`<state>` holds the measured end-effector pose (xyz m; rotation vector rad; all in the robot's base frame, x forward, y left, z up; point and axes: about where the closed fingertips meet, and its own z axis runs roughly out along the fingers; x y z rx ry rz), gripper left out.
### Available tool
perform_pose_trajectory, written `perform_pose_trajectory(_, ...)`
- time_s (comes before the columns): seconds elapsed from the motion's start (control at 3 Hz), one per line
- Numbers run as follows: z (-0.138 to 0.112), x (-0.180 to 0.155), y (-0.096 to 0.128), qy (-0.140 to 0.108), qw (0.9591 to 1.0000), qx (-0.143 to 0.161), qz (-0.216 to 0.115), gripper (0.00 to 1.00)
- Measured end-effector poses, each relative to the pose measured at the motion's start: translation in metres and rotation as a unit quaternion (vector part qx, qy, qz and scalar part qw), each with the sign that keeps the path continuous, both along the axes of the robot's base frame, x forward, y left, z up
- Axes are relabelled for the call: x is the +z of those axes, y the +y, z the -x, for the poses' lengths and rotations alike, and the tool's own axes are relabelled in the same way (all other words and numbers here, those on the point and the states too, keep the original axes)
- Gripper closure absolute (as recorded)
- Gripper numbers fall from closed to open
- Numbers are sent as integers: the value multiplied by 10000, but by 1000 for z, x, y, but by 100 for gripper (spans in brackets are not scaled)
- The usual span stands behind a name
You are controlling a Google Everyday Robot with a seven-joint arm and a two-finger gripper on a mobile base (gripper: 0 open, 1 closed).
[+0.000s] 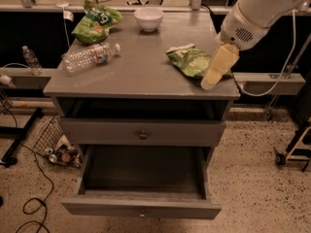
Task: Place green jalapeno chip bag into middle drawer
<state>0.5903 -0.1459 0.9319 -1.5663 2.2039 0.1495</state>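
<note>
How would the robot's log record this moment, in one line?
green jalapeno chip bag: flat on tabletop | gripper: at bag's right edge | middle drawer: pulled open | bag in drawer: no

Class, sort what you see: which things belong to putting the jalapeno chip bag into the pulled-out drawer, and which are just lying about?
Job in hand:
pale green chip bag
open drawer
end effector, by that bag's right side

Lying about:
white bowl
water bottle
bright green bag
closed drawer front
</note>
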Motion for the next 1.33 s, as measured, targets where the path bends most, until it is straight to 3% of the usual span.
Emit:
perform_pose_trajectory(0.33, -16, -4, -2, -150, 9994, -206, -241, 0)
perform_pose_trajectory(0.67, -56, -16, -8, -229, 9968, -596, -481, 0)
perform_pose_trajectory(1.0, -92, -31, -10, -159, 9923, -1008, -704, 0)
perform_pose_trajectory(1.33, -115, -52, -13, 30, 9882, -1396, -636, 0)
